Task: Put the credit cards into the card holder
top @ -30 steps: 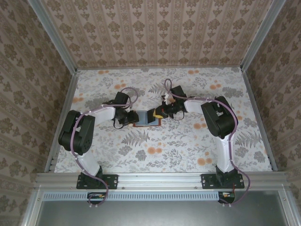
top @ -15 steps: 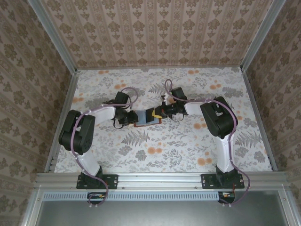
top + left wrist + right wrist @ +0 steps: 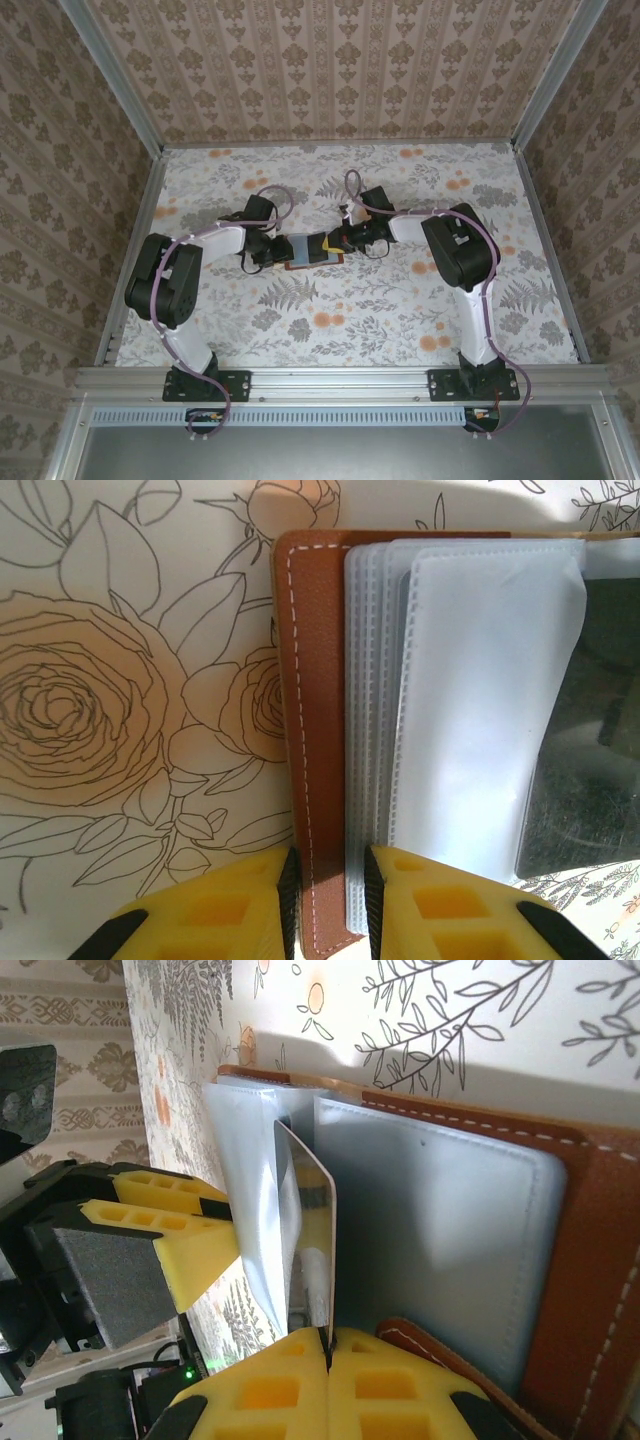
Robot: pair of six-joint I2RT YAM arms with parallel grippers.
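Silvery card (image 3: 310,1250) in right gripper (image 3: 328,1341) over card holder (image 3: 592,1260)

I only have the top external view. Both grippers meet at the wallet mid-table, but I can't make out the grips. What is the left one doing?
Observer: The left gripper pinches the brown cover edge of the card holder between its fingers.
Operator: And the right one?
Observer: The right gripper is shut on a credit card, which it holds on edge.
Operator: Where is the card relative to the pockets?
Observer: It stands among the clear sleeves, with one sleeve raised beside it. I cannot tell whether it has entered a pocket.
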